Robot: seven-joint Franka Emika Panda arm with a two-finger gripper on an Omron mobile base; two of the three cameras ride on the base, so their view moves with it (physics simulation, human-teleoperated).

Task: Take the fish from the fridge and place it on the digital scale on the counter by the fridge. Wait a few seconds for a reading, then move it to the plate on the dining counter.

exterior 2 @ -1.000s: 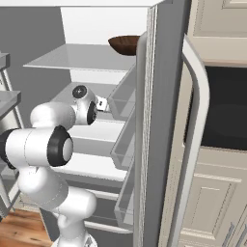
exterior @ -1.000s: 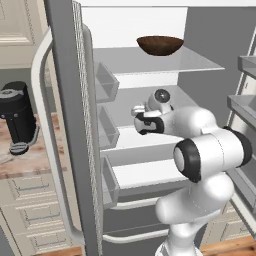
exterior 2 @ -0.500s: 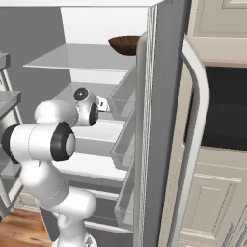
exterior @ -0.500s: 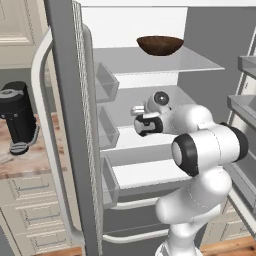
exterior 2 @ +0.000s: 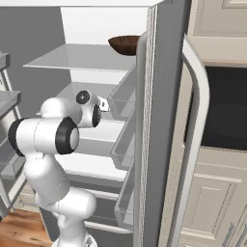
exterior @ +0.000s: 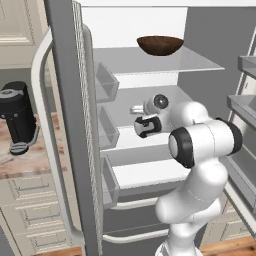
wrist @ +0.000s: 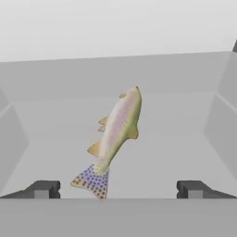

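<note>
Since a second ago: arm's big elbow joint shifted slightly up and toward the fridge (exterior: 70,100) interior; hand pushed a little deeper over the middle shelf (exterior: 150,145); all else unchanged. Fridge doors open, white shelves exposed. Dark brown bowl (exterior: 160,44) on the upper glass shelf, at 12 o'clock from the hand in the left base view; same bowl (exterior 2: 124,44) at 1 o'clock from the hand in the right base view. Tool (wrist: 118,189) spread wide, both dark fingertips (wrist: 44,189) well apart at the bottom of the hand view, clamped on nothing. Fish (wrist: 113,139) lying on the white shelf floor between and ahead of the fingertips, spotted tail nearest the tool at 6 o'clock, head pointing to 1 o'clock, body slanted; not touched by either fingertip. Black coffee machine (exterior: 19,117) on the pink-brown marbled surface (exterior: 30,160) at 9 o'clock of the open left door. Dark oven opening (exterior 2: 222,111) at 3 o'clock of the right door handle (exterior 2: 195,144).
</note>
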